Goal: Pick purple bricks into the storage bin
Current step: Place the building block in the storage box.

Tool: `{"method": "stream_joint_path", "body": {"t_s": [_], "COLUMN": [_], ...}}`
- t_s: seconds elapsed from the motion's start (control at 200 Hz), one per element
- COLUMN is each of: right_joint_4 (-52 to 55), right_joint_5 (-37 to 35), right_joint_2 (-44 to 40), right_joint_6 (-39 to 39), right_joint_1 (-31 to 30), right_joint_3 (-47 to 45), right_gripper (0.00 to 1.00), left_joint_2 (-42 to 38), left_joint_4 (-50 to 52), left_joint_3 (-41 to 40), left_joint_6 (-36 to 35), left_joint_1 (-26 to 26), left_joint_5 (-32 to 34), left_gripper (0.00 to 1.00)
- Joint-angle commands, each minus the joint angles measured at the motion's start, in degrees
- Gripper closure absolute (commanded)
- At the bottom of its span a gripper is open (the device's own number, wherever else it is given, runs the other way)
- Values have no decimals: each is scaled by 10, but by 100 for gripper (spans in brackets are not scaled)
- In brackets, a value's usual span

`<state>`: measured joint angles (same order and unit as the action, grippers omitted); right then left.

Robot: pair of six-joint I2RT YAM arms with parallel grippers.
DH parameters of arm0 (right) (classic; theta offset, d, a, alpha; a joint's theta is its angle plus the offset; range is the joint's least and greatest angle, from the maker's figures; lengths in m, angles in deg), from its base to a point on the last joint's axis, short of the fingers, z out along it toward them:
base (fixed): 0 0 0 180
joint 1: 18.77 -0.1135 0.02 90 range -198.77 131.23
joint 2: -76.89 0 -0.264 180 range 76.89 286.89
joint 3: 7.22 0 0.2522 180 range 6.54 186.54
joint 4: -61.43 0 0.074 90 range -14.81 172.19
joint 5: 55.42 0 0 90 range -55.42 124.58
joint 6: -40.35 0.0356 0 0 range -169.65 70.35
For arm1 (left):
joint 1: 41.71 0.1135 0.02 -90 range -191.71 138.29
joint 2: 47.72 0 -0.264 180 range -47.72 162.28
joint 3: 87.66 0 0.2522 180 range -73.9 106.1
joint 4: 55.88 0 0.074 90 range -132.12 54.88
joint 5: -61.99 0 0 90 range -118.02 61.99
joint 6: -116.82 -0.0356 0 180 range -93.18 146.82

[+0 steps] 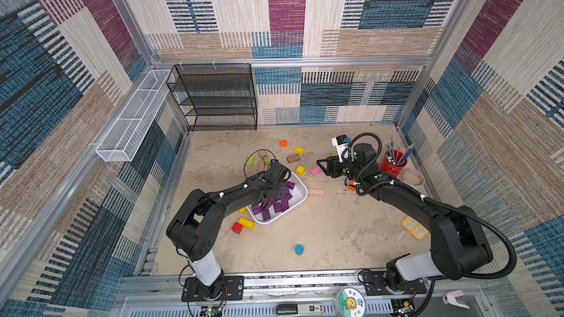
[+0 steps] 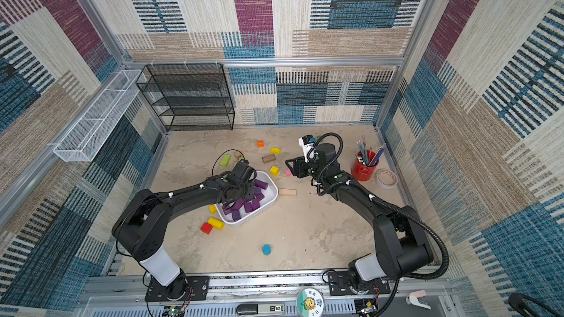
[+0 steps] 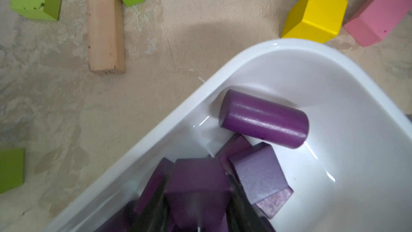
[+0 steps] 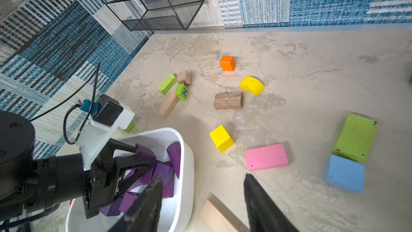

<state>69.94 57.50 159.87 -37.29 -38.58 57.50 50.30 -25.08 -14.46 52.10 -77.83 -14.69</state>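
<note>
- green cube (image 4: 184, 91) near the wooden blocks: a white letter on its top face, looks like a Z, could be an N turned sideways
- black and silver gadget (image 1: 299, 309) on the front rail: small label with "50" on it
- round sticker (image 1: 351, 301) next to it: sunflower cartoon plus a few Chinese characters, too small to read
- wooden bar (image 3: 104, 27): faint stamp on its end face, unreadable

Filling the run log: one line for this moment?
left gripper: over bin, purple brick between jaws, grip unclear | right gripper: open, empty
</note>
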Motion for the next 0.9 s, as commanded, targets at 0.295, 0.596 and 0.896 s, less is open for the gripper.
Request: {"method": "stream_joint_path", "body": {"t_s": [0.295,0.596,0.896], "right_joint_4": [-24,-17,-18], "right_joint_5": [-11,-33,-59], "right_joint_2": [-8,-15,-19], "right_joint_6": [-4,-8,-12], "right_joint_1": [0,0,0], "right_joint_3": [-3,-4,-10], "right_gripper": [40,38,33], "left_joint_2": [-45,-84,-118], "left_joint_4": [36,55,66], "left_joint_3": [2,-2,-9], "left_joint_6": [-3,-5,-29], "left_joint_1": [2,2,2], "left_joint_5": [32,63,81], "left_gripper": [37,8,1]}}
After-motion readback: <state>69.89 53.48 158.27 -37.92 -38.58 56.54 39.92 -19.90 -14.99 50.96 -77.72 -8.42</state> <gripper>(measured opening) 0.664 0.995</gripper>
